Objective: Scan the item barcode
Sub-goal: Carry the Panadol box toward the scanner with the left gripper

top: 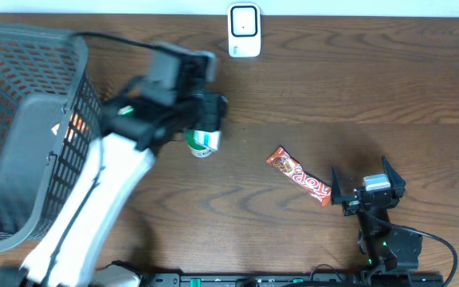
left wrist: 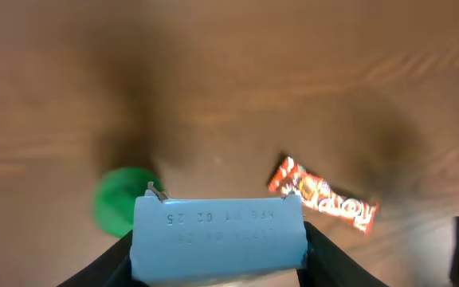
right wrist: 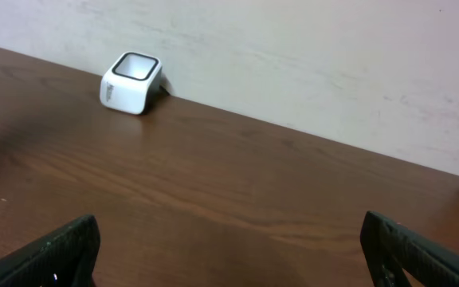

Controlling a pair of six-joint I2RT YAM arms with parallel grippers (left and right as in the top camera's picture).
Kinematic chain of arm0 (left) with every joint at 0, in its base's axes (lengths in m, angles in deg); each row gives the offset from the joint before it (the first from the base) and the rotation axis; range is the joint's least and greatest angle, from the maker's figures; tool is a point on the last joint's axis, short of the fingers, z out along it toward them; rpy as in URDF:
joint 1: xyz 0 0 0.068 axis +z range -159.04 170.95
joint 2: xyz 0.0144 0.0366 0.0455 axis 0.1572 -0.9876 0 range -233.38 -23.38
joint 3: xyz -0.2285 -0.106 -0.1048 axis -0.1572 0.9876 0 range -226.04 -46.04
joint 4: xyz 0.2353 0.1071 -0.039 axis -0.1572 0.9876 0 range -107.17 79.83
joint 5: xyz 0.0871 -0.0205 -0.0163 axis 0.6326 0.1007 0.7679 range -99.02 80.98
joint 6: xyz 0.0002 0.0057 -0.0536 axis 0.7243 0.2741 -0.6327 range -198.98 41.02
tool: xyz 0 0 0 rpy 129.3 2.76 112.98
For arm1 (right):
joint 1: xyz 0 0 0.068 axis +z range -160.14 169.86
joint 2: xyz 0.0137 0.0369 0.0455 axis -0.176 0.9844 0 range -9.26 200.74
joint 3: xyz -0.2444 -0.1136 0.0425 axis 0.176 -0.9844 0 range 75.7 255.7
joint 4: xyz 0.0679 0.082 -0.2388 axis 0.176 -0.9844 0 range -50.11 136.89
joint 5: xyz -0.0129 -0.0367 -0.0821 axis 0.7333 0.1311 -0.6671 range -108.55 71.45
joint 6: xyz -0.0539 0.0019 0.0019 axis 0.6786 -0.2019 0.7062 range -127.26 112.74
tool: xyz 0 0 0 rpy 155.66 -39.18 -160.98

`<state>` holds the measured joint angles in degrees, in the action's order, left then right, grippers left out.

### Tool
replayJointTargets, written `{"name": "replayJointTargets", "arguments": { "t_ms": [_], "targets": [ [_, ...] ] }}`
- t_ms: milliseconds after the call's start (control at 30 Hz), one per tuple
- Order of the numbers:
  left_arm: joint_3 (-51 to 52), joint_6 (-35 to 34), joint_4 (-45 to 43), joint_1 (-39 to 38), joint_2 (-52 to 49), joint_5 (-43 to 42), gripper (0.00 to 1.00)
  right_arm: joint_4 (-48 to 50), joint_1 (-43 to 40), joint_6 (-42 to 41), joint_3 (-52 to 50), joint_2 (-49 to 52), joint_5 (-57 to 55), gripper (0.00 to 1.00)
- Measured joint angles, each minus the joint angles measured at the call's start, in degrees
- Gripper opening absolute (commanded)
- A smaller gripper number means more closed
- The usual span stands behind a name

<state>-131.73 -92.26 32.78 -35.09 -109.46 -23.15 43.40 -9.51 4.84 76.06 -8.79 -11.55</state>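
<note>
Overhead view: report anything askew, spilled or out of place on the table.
Nothing is spilled or visibly damaged. The one stray is the candy bar, lying loose and diagonal on the table, outside the basket, beside the open right gripper. The left gripper holds a package.

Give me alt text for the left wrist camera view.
The left pincer grips a pale blue packet with a printed code, above a wooden table. Behind it, a blurred green round thing shows on one side and a red candy bar on the other.
</note>
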Motion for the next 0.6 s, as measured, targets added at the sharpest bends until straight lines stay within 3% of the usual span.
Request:
{"name": "replayJointTargets", "arguments": {
  "t_ms": [500, 567, 600],
  "targets": [
    [0.00, -6.88, -2.25, -12.00, -30.73, 0.74, 0.50, 0.00, 0.00, 0.00, 0.00, 0.00, 0.00, 0.99],
    [0.00, -6.97, -2.58, -12.52, -33.68, 0.79, 0.64, 0.00, 0.00, -0.02, 0.00, 0.00, 0.00, 0.99],
    [0.00, -7.06, -2.69, -12.72, -34.86, 0.79, 0.77, 0.00, 0.00, 0.00, 0.00, 0.00, 0.00, 0.99]
  ]
}}
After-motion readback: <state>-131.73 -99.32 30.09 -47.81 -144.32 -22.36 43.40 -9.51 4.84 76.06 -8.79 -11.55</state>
